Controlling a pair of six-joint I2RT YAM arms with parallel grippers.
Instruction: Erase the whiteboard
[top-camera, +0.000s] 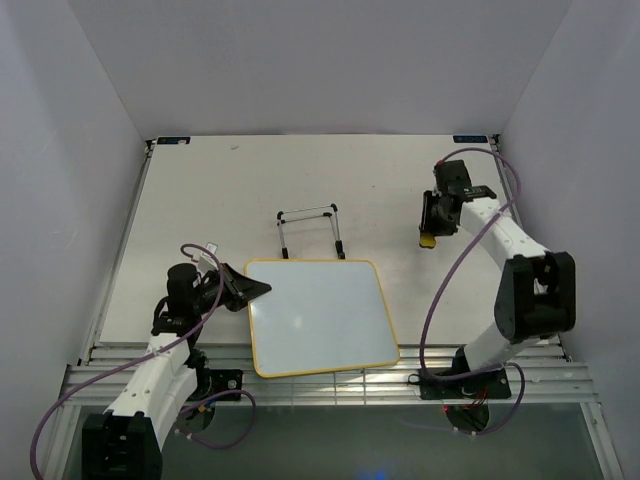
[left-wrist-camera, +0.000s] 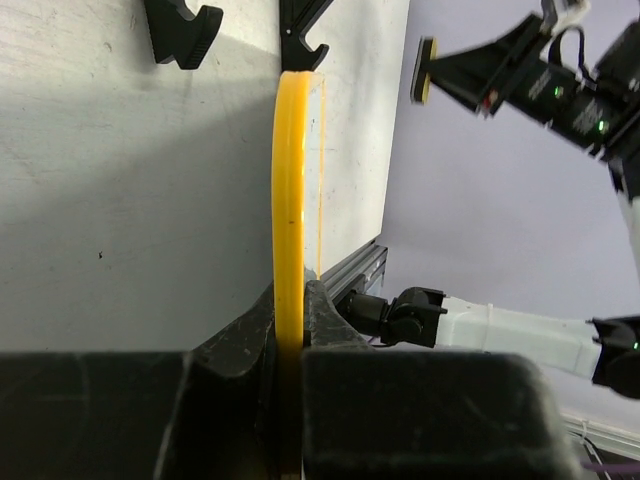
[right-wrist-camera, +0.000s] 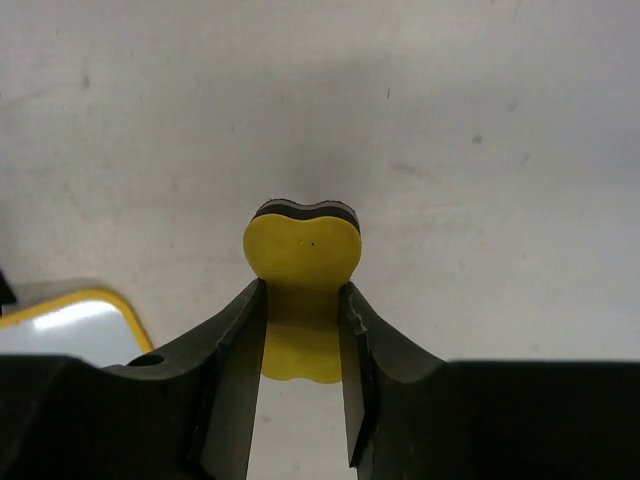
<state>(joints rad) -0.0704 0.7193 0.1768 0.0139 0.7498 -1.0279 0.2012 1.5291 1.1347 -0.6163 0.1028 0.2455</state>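
The whiteboard (top-camera: 320, 315) is held up off the table, its white face blank inside a yellow frame. My left gripper (top-camera: 257, 288) is shut on its left edge; in the left wrist view the yellow frame (left-wrist-camera: 288, 200) runs edge-on between the jaws. Its silver metal stand (top-camera: 312, 228) lies on the table just behind it. My right gripper (top-camera: 428, 232) is shut on a small yellow eraser (right-wrist-camera: 302, 255) with a black pad underneath and holds it over bare table, right of the board. A corner of the board (right-wrist-camera: 75, 320) shows at the left in the right wrist view.
The table (top-camera: 250, 190) is off-white, walled at the back and sides. A metal rail (top-camera: 330, 375) runs along its near edge, where the arm bases sit. The right arm and eraser also show in the left wrist view (left-wrist-camera: 425, 70).
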